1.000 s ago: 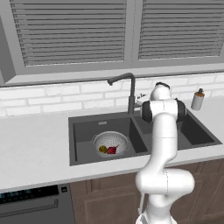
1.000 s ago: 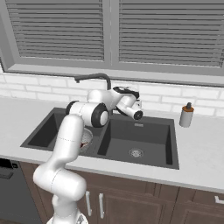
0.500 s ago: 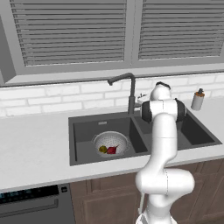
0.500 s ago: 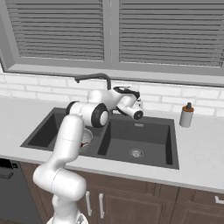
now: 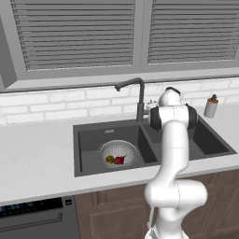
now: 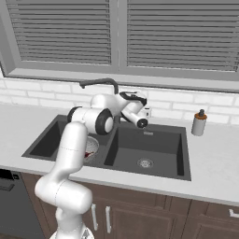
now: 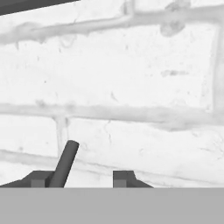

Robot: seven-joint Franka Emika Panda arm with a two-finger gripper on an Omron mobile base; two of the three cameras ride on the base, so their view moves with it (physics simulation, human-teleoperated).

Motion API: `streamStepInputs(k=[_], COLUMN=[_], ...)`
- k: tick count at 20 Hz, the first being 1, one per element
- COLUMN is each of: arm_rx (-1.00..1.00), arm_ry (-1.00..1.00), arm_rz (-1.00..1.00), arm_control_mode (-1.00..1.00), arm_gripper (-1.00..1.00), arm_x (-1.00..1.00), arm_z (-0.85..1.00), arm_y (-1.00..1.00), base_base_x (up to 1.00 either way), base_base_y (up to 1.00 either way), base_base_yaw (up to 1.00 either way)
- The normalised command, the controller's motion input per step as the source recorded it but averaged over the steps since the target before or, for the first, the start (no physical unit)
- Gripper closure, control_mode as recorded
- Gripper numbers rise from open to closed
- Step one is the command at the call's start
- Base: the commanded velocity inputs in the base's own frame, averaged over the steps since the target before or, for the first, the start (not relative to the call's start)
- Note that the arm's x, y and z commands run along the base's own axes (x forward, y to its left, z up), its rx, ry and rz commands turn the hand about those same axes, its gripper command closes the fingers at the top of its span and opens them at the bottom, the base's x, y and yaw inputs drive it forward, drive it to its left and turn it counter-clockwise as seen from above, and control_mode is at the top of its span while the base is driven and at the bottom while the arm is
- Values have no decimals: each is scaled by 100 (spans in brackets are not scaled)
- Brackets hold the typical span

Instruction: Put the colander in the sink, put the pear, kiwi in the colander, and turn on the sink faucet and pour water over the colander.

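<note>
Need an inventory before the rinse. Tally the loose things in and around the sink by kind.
Colander: 1
Fruit: 2, a dark red pear and an olive-yellow kiwi, both in the colander
Soap bottle: 1
Total: 4

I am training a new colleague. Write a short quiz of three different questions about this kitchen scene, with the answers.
1. True or false: the pear and the kiwi lie in the colander.
2. Which basin of the sink holds the colander: A) the left, B) the right?
3. Fill in: in the hand view, the thin dark lever rises between the gripper's fingers, before a white ____ wall.

Key: 1 true; 2 A; 3 brick.
</note>
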Motion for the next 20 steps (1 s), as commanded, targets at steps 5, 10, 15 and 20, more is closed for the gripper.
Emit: streamStepInputs(k=[5,10,15,20], arm_rx=[0,2,3,4], arm_ry=[3,1,1,2], arm_rz=[-8,-2,0,0], arm_control_mode=[-100,-100,-100,-100], arm_gripper=[100,100,100,100], arm_x=[0,-1,-4,-7], arm_z=[-3,-5,-6,-5], arm_y=[-69,-80,-83,-85], base_base_x=[0,0,0,0], base_base_y=[0,0,0,0], base_base_yaw=[0,0,0,0])
